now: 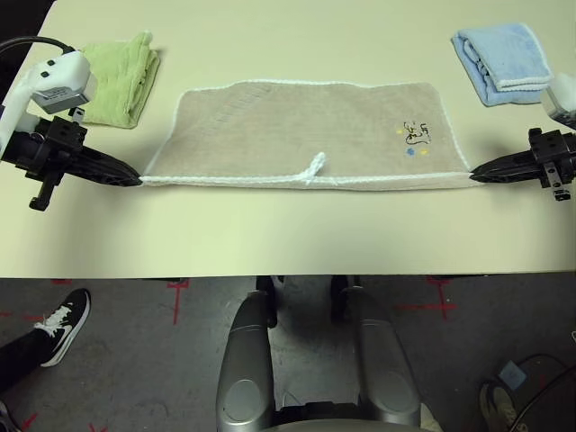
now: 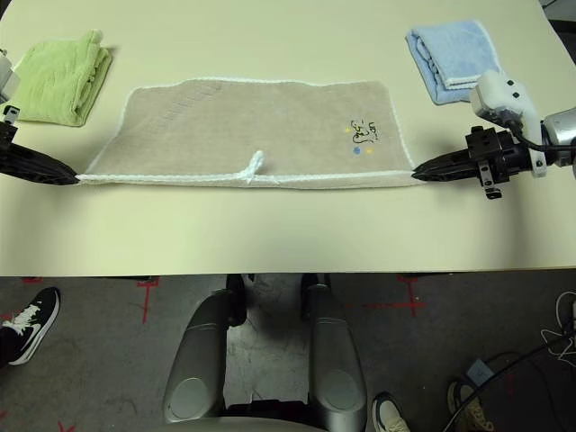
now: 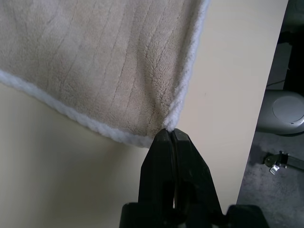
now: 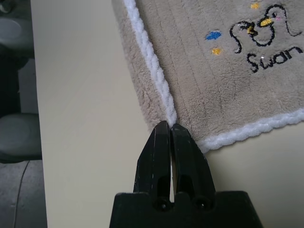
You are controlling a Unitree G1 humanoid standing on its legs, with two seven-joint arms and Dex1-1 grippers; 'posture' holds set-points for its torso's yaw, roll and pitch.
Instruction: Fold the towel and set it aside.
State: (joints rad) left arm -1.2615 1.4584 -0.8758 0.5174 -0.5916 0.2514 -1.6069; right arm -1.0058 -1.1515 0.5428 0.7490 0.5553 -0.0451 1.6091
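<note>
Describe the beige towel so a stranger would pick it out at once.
On the pale table, look between the lime-green folded towel and the light-blue folded towel. There lies the beige towel, its near edge running between the robot's two grippers. Unlike its neighbours, it is spread wide and has a small embroidered motif.

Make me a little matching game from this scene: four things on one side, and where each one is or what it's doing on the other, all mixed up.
Things:
1. beige towel
2. green towel
3. blue towel
4. left tool

Places and states:
A. folded, on the robot's right side of the table
B. shut on a near corner of a towel
C. spread wide across the middle, with a stitched motif
D. folded, on the robot's left side of the table

Right pairs: 1-C, 2-D, 3-A, 4-B
</note>
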